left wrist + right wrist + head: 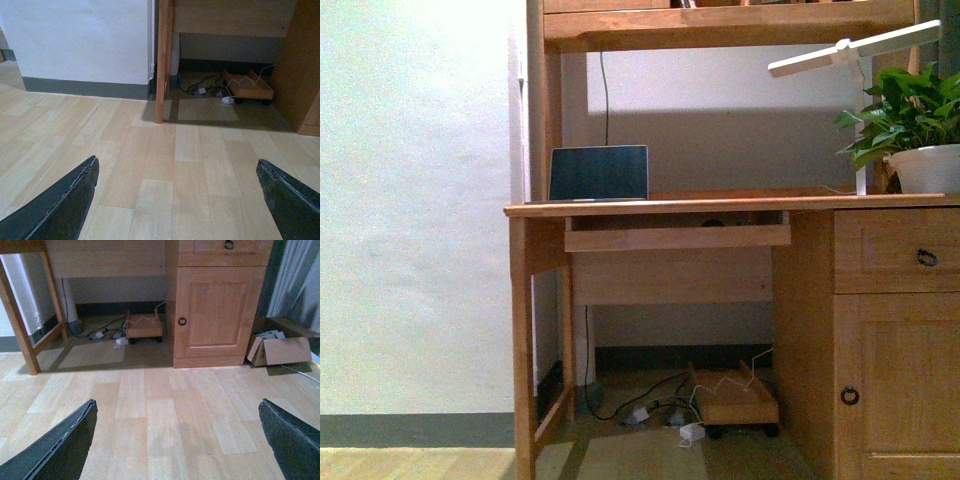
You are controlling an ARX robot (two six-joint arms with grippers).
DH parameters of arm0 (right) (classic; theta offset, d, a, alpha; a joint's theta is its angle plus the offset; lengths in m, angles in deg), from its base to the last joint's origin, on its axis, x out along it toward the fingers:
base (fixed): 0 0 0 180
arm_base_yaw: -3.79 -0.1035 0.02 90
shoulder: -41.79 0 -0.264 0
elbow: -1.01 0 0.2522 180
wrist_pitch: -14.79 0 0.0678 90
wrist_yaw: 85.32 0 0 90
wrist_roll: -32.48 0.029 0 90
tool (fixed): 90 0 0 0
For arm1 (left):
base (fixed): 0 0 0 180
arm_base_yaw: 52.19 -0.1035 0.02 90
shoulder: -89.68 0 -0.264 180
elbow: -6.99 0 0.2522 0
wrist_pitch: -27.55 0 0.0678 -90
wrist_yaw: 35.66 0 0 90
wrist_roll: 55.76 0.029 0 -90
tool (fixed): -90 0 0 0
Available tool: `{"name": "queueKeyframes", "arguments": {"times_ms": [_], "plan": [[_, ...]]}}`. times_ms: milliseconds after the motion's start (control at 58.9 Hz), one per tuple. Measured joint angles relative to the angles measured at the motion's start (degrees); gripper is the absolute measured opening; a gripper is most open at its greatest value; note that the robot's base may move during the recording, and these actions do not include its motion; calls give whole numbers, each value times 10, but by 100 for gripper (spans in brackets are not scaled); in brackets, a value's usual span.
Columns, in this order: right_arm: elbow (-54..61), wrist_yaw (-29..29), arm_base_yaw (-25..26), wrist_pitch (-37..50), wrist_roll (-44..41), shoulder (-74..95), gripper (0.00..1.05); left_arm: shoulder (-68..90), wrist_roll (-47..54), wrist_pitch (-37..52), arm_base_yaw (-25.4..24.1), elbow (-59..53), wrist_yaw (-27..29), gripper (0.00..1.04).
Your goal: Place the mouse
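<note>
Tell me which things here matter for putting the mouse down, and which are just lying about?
For the job: the desk, its pull-out tray, the laptop, and the left gripper and right gripper, both open and empty. I cannot make out the mouse itself.

Lying about: plant, lamp, cables and wheeled board under the desk, cardboard box on the floor.

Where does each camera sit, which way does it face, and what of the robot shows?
Front: on the robot's body, facing the desk and the laptop on it; no arm shows.
Left wrist: low over the floor, facing the desk leg and the wheeled tray beneath; the open left pincer shows.
Right wrist: low over the floor, facing the cabinet door and a cardboard box; the open right pincer shows.
Shared: all three views see the wheeled tray.
</note>
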Motion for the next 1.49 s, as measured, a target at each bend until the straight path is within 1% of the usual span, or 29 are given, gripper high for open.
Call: {"name": "queueKeyframes", "arguments": {"times_ms": [1495], "plan": [[0,0,0,0,0,0,97,0,0,0,0,0,0,97]]}}
